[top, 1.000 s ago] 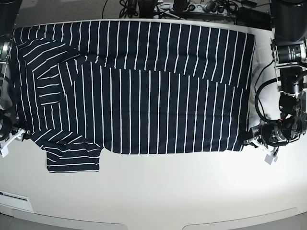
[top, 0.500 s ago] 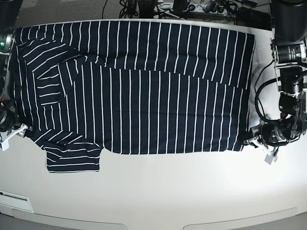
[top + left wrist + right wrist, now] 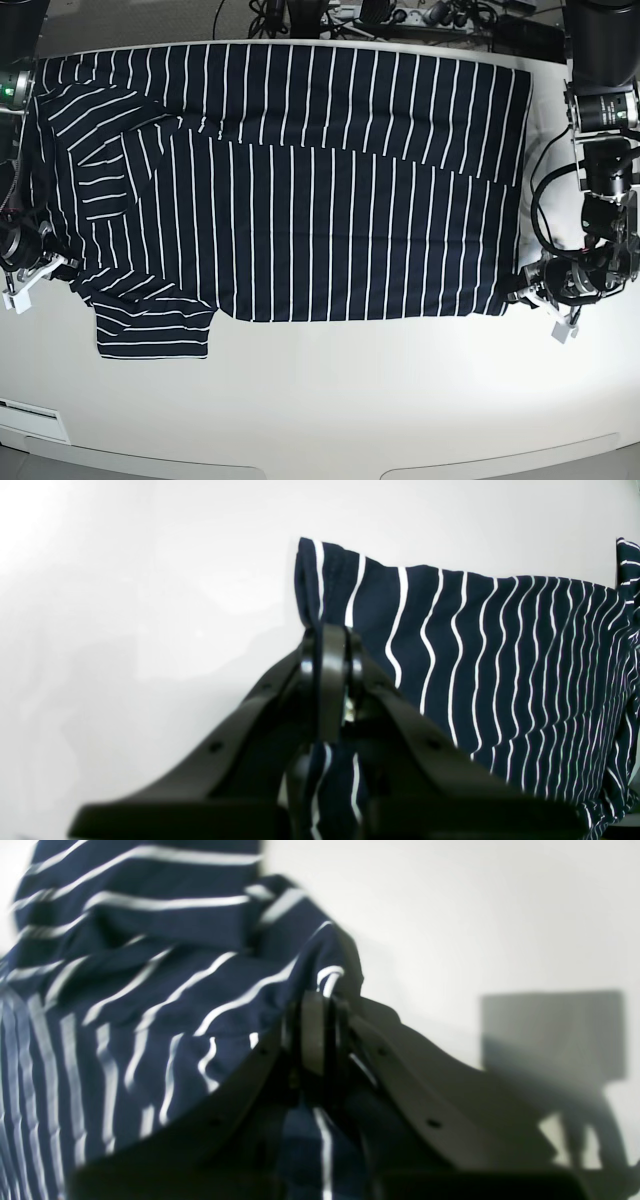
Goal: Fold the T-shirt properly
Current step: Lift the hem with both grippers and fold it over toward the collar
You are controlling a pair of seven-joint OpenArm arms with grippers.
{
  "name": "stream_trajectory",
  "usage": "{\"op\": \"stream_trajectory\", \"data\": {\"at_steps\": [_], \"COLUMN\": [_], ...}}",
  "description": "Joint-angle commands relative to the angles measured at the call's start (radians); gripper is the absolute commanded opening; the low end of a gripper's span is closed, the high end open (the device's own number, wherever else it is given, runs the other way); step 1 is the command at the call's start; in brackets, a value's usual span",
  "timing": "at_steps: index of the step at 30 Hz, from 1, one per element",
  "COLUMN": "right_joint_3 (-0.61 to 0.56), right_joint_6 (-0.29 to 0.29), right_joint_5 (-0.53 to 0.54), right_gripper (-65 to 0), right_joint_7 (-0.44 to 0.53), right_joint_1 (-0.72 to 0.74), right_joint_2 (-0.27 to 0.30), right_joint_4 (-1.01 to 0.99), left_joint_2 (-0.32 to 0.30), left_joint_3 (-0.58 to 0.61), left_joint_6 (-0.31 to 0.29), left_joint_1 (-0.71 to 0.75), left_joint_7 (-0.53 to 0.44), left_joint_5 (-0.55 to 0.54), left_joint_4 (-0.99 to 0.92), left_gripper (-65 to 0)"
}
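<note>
Since a second ago my right gripper (image 3: pixel 320 1005) has slid in and pinched shut on the T-shirt (image 3: pixel 300 190) at its shoulder-side near edge; my left gripper (image 3: pixel 327 635) stays clamped on the near hem corner. I see the shirt spread flat across the table (image 3: pixel 350 400). I judge both grasps set for a lengthwise fold: next, lift both together evenly

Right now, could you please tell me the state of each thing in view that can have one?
T-shirt: spread flat on the table, partly folded, near sleeve sticking out, both near corners pinched.
Left tool: shut on the T-shirt's hem corner.
Right tool: shut on the T-shirt's cloth at the shoulder corner.
Table: white, bearing the T-shirt.
</note>
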Motion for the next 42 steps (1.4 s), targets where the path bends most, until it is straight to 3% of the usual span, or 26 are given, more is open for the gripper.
{"op": "stream_trajectory", "data": {"at_steps": [1,11,17,22,28,36,42], "right_joint_3": [0.005,0.005,0.005,0.005,0.006,0.087,0.231], "right_joint_6": [0.014,0.054,0.054,0.054,0.054,0.054,0.054], "right_joint_5": [0.03,0.207,0.23,0.23,0.232,0.279,0.279], "right_gripper": [-65.0,-65.0,-65.0,-65.0,-65.0,-65.0,-65.0], "right_joint_7": [0.006,-0.175,-0.249,-0.251,-0.249,-0.241,-0.256], "right_joint_1": [0.037,0.144,0.114,0.062,-0.048,-0.207,-0.323], "right_joint_2": [0.021,0.05,0.114,0.193,0.257,0.256,0.256], "right_joint_4": [0.012,0.035,0.171,0.293,0.425,0.59,0.753], "left_joint_2": [-0.015,-0.016,-0.016,-0.025,-0.111,-0.233,-0.262], "left_joint_3": [0.002,0.002,0.002,0.002,0.002,0.002,0.002], "left_joint_6": [0.005,-0.193,-0.281,-0.282,-0.28,-0.282,-0.291], "left_joint_1": [-0.013,-0.089,-0.146,-0.147,-0.135,-0.049,0.042], "left_joint_7": [0.029,0.065,0.206,0.36,0.398,0.4,0.4], "left_joint_5": [0.043,-0.073,-0.237,-0.391,-0.465,-0.575,-0.575], "left_joint_4": [0.004,0.006,0.024,0.107,0.188,0.222,0.223], "left_gripper": [-65.0,-65.0,-65.0,-65.0,-65.0,-65.0,-65.0]}}
